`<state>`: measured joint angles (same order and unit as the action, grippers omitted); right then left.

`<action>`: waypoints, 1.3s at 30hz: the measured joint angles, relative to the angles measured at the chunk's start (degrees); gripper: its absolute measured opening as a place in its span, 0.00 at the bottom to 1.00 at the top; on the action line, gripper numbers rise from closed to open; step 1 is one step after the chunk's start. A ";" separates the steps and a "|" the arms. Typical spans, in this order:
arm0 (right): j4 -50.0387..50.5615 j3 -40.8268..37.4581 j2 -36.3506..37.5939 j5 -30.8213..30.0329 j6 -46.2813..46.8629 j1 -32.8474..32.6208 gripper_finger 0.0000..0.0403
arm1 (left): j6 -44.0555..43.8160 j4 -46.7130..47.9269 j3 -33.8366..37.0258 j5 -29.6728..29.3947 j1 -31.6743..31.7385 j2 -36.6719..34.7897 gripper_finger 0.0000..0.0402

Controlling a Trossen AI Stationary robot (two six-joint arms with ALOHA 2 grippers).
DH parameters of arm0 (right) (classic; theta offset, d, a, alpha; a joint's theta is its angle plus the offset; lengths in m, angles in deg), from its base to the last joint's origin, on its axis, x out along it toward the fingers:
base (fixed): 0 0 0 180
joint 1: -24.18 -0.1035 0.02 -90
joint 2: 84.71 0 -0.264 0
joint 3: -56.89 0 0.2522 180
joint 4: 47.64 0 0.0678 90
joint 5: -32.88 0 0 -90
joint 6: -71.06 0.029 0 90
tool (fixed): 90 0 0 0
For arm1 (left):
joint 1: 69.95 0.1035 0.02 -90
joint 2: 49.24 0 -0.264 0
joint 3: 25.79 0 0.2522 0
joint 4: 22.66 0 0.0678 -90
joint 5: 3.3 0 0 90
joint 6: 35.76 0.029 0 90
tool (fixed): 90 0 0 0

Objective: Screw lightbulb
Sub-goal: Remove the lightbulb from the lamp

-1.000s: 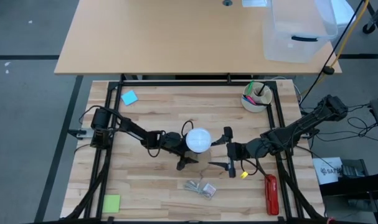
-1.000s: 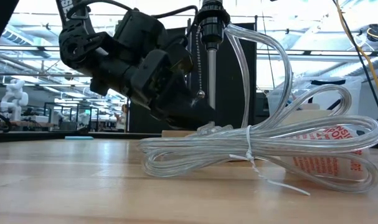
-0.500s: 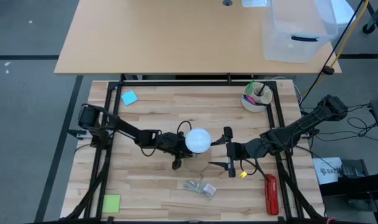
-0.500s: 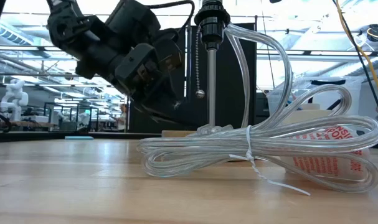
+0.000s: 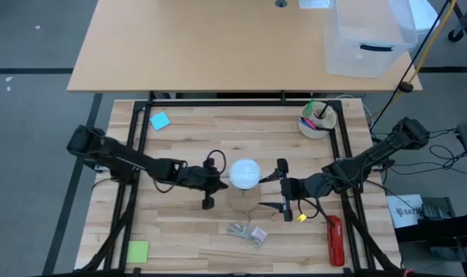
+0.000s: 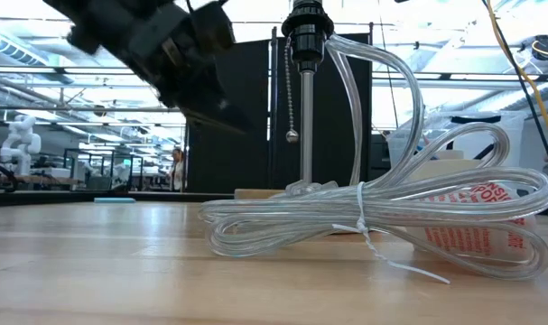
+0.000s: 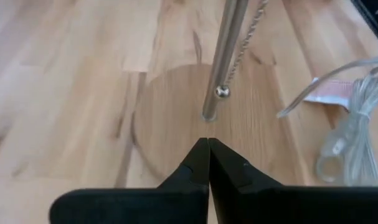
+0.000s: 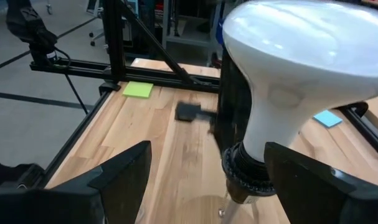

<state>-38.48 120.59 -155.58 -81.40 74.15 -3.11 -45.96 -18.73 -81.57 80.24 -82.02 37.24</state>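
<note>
The white lightbulb (image 5: pixel 245 174) stands upright in a black socket (image 8: pixel 245 180) on top of a thin metal pole (image 7: pixel 223 62). The pole rises from a round wooden base (image 7: pixel 176 118). My left gripper (image 5: pixel 220 181) is shut just left of the bulb, holds nothing, and points down at the foot of the pole, its tips (image 7: pixel 207 146) over the wooden base. My right gripper (image 5: pixel 282 187) is open on the bulb's right. Its two fingers stand apart, short of the bulb's neck (image 8: pixel 269 137), without touching it. The low view cuts the bulb off above the socket (image 6: pixel 307 27).
A coiled clear cord (image 6: pixel 373 217) lies near the lamp's base, and a pull chain (image 6: pixel 292 135) hangs from the socket. There is a white cup of pens (image 5: pixel 318 119) at the far right, a blue note (image 5: pixel 159 120), a green note (image 5: pixel 138 251) and a red tool (image 5: pixel 335 240).
My left gripper stood open low by the pole. It has since drawn back toward the table's left edge and shut with nothing between its fingers. The bulb has stayed upright in the socket. My right gripper has kept still.
</note>
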 joint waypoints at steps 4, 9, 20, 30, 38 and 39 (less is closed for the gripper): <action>1.55 0.00 0.00 -0.02 1.55 -0.22 0.76 | 0.09 3.72 0.00 -3.62 -2.22 -5.98 0.00; 4.24 0.00 -0.04 -2.53 4.00 -1.24 0.76 | 3.60 2.92 -0.02 -5.12 -4.28 -11.52 0.00; 5.14 0.00 -3.38 -15.58 6.81 -5.05 0.76 | 3.19 4.73 -0.04 -7.60 -3.64 -11.55 0.00; -6.62 0.00 -10.60 -23.60 5.43 -5.46 0.76 | 10.75 -7.13 -0.09 -9.76 -1.54 -11.61 0.00; -23.23 0.00 -18.14 -32.52 2.37 -5.82 0.74 | 10.80 -6.99 -0.08 -9.09 -1.34 -11.59 0.00; -25.51 0.00 -19.01 -34.97 2.23 -5.84 0.74 | 10.79 -6.96 -0.07 -9.09 -1.34 -11.59 0.00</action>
<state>-63.99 120.59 -174.60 -116.36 76.38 -8.94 -35.17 -25.68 -81.64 71.15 -83.35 25.65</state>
